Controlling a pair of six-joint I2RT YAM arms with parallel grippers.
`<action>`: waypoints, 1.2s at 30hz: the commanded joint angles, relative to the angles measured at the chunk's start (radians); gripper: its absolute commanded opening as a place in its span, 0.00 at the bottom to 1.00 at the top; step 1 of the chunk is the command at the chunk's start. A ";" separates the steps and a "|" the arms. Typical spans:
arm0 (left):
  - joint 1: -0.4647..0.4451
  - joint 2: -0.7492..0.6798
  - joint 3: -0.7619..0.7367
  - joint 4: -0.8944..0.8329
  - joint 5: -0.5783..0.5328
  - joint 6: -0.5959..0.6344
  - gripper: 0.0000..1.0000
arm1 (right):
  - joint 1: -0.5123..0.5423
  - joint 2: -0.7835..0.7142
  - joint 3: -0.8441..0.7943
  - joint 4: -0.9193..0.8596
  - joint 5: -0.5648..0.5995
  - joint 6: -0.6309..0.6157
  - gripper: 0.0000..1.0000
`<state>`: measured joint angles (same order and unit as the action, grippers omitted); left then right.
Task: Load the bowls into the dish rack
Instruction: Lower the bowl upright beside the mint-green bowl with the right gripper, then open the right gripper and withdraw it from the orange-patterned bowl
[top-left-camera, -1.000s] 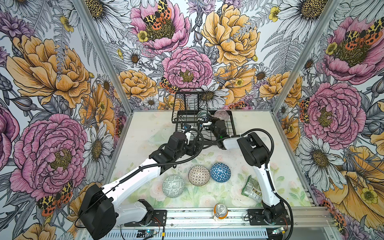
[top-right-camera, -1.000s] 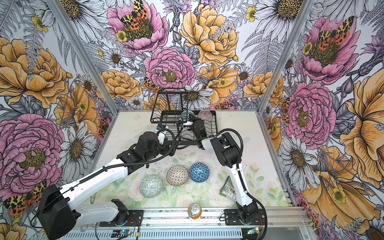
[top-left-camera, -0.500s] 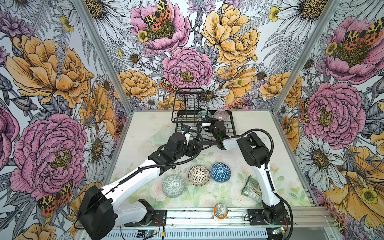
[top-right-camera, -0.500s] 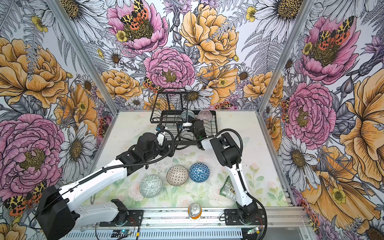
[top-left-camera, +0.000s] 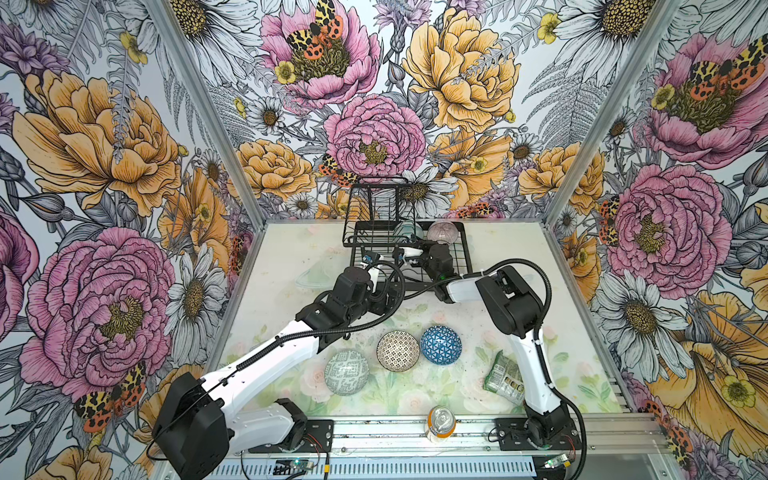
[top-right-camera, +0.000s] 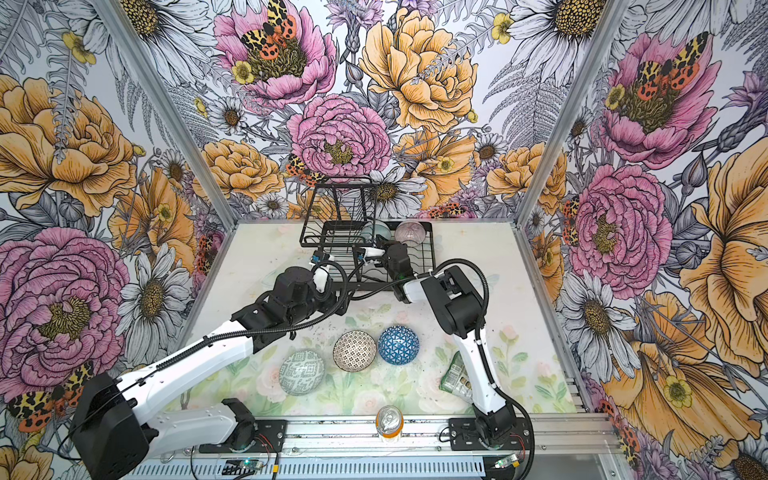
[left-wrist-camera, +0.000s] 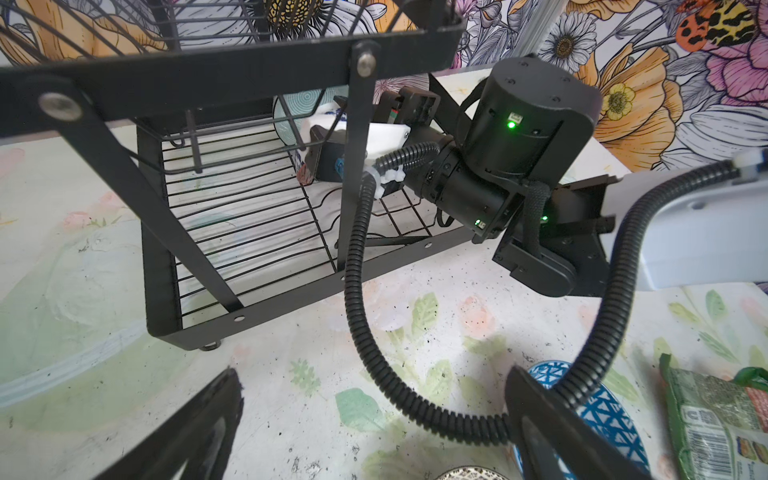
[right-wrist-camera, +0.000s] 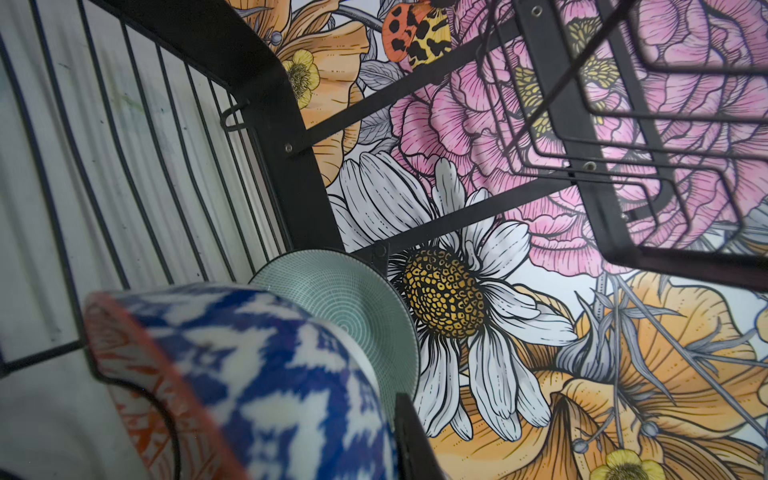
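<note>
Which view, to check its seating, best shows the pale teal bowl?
Right wrist: the pale teal bowl is close, ringed inside clear. Both top views show a patch through dish rack wires; left wrist, a glimpse.

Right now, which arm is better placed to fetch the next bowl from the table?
Left, probably. The left gripper is open and empty in front of the dish rack, while the right gripper is shut on the blue-and-white bowl inside it. The grey-green maze bowl lies on the left arm's side.

Both top views look down from high at the whole table. Both wrist views sit close, sharing the far rack.
</note>
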<state>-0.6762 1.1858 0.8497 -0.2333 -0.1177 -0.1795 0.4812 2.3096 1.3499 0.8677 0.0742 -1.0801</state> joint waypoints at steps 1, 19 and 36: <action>0.007 -0.028 -0.019 0.035 0.012 -0.002 0.99 | 0.010 -0.057 -0.039 -0.110 0.008 0.033 0.00; 0.006 -0.043 -0.017 0.027 0.010 -0.004 0.99 | 0.059 -0.130 -0.152 -0.128 0.033 0.066 0.00; 0.006 -0.042 -0.014 0.026 0.011 -0.002 0.99 | 0.063 -0.133 -0.159 -0.107 0.078 0.062 0.09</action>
<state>-0.6765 1.1591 0.8429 -0.2283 -0.1177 -0.1799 0.5274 2.1937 1.2030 0.8307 0.1455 -1.0359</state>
